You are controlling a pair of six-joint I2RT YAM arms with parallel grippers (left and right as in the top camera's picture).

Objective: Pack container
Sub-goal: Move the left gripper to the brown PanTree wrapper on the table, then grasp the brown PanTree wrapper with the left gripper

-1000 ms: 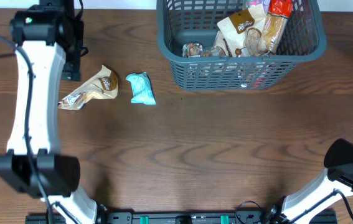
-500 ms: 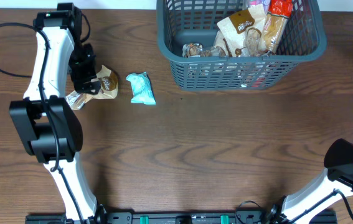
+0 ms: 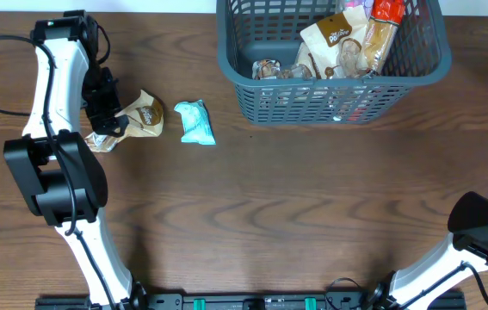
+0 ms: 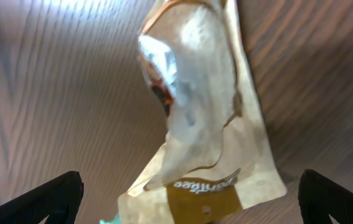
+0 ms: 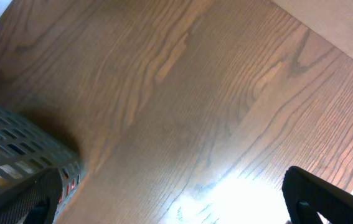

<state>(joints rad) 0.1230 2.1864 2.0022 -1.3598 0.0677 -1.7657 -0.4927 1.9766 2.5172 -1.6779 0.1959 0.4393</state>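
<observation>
Dark wood surface (image 3: 312, 207) carries the slotted blue-grey container (image 3: 330, 99) at upper right, snack packets (image 3: 334, 43) inside. At upper left, the left gripper (image 3: 106, 119) hangs, jaws apart, over a tan packet (image 3: 143, 117). The right gripper (image 5: 170, 199) is spread wide too.

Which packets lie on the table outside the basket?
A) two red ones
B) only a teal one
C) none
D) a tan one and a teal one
D: a tan snack packet and a teal packet lie side by side left of the basket.
</observation>
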